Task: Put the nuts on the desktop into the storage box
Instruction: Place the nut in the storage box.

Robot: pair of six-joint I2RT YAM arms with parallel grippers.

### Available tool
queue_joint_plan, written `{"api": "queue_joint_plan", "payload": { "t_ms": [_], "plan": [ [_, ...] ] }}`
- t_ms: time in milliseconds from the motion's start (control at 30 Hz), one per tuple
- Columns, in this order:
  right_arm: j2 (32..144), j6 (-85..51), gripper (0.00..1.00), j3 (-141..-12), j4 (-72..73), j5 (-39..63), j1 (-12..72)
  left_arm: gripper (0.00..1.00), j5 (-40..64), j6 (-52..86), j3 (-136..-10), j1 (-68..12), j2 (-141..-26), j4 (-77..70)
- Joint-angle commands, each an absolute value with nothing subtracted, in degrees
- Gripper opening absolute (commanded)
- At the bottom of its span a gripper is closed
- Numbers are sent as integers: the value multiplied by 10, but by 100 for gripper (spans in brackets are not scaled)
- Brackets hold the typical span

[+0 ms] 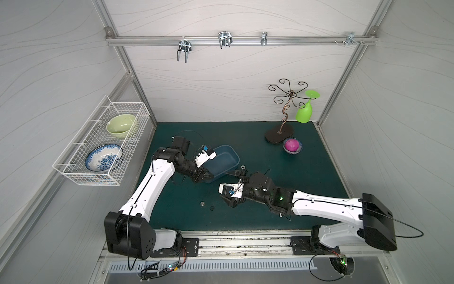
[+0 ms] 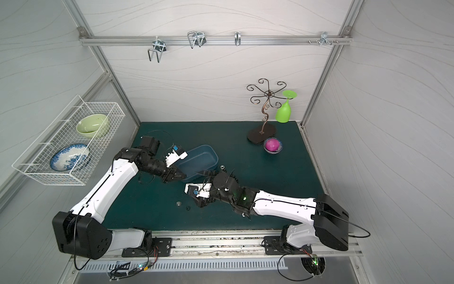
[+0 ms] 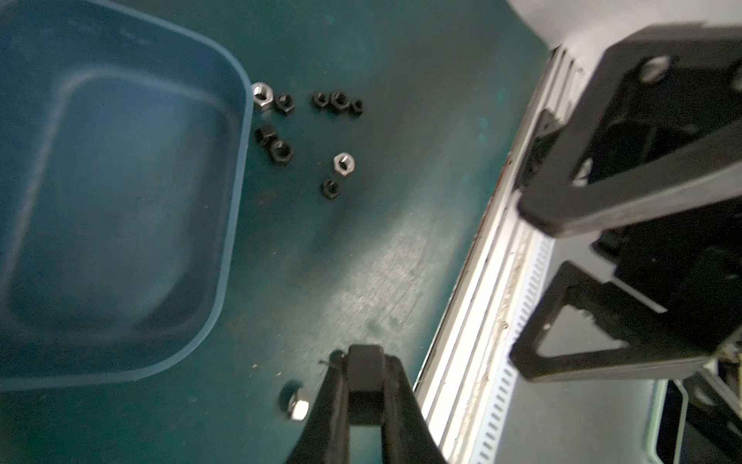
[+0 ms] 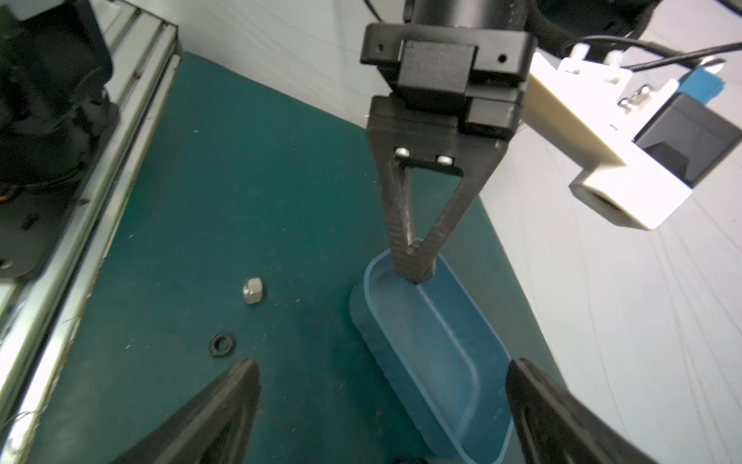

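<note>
Teal desktop [image 1: 307, 172], grey-walled bay [image 1: 221, 81] | left end effector [image 4: 415, 275] pinching black nut [image 3: 365, 385] | right end effector [image 4: 383, 367] spread wide, empty

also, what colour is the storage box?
The storage box is plain blue-grey, no pattern; it shows best in the left wrist view.

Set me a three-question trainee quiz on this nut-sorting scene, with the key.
1. True or false: the right gripper is shut.
2. What lies in the small bowl beside the metal stand? A) a spoon B) a magenta ball C) an egg
3. Fill in: in the left wrist view, the cluster of nuts lies on the ___, outside the storage box.

Key:
1. False. Its jaws stand wide open.
2. B.
3. desktop.
</note>
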State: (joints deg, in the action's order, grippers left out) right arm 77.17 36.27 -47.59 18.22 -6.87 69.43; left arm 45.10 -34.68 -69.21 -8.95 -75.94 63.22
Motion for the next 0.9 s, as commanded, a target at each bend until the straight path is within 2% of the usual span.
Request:
{"api": "queue_joint_plan", "payload": {
  "t_ms": [0,100,333,500,667,867],
  "plan": [
    [786,364,95,-487,257,-86,698,1,571,-325,-718,-92,-758,651],
    [793,366,88,-497,263,-71,697,1,607,-336,-714,-91,-753,665],
    [795,362,62,-504,259,-68,696,1,645,-346,-708,-92,-751,678],
    [790,364,50,-510,253,-69,695,2,641,-342,-699,-93,-749,673],
    [796,364,48,-516,246,-75,694,2,643,-355,-696,-100,-750,688],
    [799,364,37,-529,225,-75,693,2,647,-373,-698,-106,-749,706]
  ]
}}
